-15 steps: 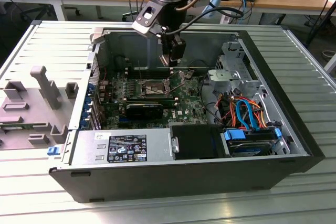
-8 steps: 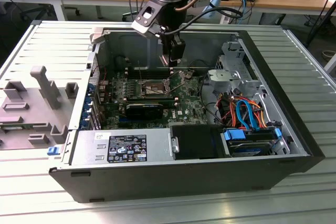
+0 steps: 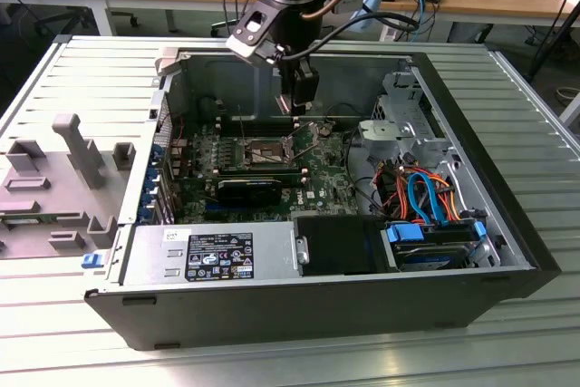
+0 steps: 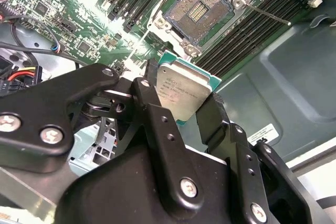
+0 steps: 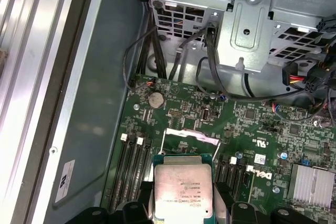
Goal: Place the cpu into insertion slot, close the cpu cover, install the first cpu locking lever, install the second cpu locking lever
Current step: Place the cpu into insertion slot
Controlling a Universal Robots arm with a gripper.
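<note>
While the arm hangs down into the open black case (image 3: pixel 507 224), the gripper (image 3: pixel 297 104) has its two black fingers (image 4: pixel 147 98) clamped on opposite edges of the cpu (image 4: pixel 184 90), so it's definitely grasping the chip. The chip's up in the air and tilted, silvery metal lid facing the wrist cameras with a teal-green rim round it. It's clear of the insertion slot (image 4: pixel 198 8), which sits open on the green board with its grid of contacts bare and a shiny metal frame round it. Stuff crowding the socket: long black memory slots (image 4: pixel 252 22) on both sides, a thin wire lever (image 4: pixel 268 15) sticking out across one bank of them, and, in the exterior view, a long black card (image 3: pixel 249 189) lying just in front. Off to the exterior view's right there's a perforated silver drive cage (image 5: pixel 252 19) and a tangle of orange and blue cables (image 3: pixel 421 192). Writing-wise, the chip lid has fine etched print I can't read from here. There's also a white sticker (image 5: pixel 64 179) on the grey case wall and a big black-and-white label on the grey power supply (image 3: pixel 217 251). A round coin battery (image 5: pixel 155 98) and a finned heatsink (image 5: pixel 312 184) sit on the board too. The whole case rests on a ribbed metal table (image 3: pixel 91 70), with a grey moulded fixture (image 3: pixel 72 147) to the exterior view's left.
</note>
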